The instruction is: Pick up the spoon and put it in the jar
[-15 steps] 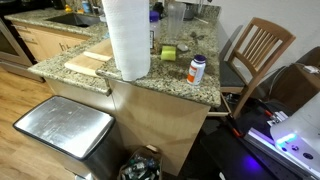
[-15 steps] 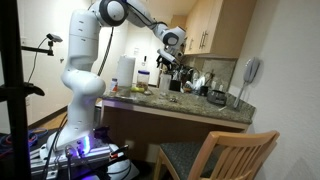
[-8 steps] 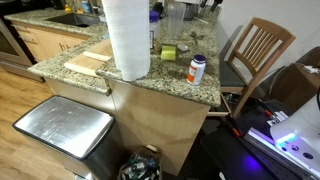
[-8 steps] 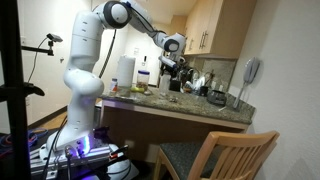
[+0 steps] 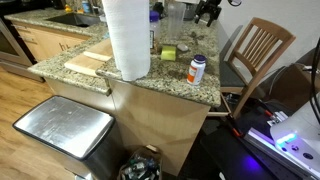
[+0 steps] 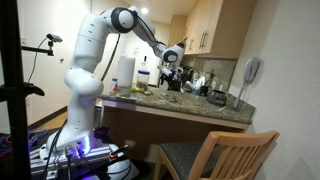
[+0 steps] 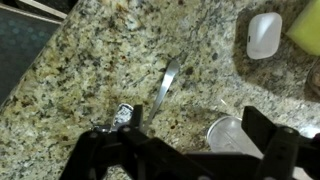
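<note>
**A:** How do the jaws of the gripper (image 7: 188,128) stand?

**B:** They are spread wide and hold nothing; they point down over the granite counter (image 7: 70,70), I think so that one finger can come down on each side of the spoon (image 7: 168,84).

**A:** And where is the spoon?

**B:** It lies flat on the stone, just ahead of the open jaws; nothing touches it.

**A:** And the jar (image 5: 175,18)?

**B:** It stands upright at the far part of the counter, just left of the gripper in an exterior view; its mouth is up, so a spoon can drop in from above; I judge that the pick is not yet begun.
</note>
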You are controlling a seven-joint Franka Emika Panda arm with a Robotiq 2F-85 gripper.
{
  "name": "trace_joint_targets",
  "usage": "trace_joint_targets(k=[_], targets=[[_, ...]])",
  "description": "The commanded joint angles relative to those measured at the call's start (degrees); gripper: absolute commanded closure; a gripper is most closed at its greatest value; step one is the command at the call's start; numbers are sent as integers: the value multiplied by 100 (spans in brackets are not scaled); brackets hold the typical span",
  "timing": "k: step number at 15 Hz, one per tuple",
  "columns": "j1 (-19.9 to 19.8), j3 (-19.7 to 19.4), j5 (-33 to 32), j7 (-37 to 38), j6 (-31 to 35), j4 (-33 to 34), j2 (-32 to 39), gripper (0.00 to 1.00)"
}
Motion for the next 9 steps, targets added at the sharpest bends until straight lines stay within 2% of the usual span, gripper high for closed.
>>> trace_joint_targets(k=[1,9], targets=[[-177,199,-238,233,-66,57,119,0],[-28,303,-902,1934,614,214,776,0]])
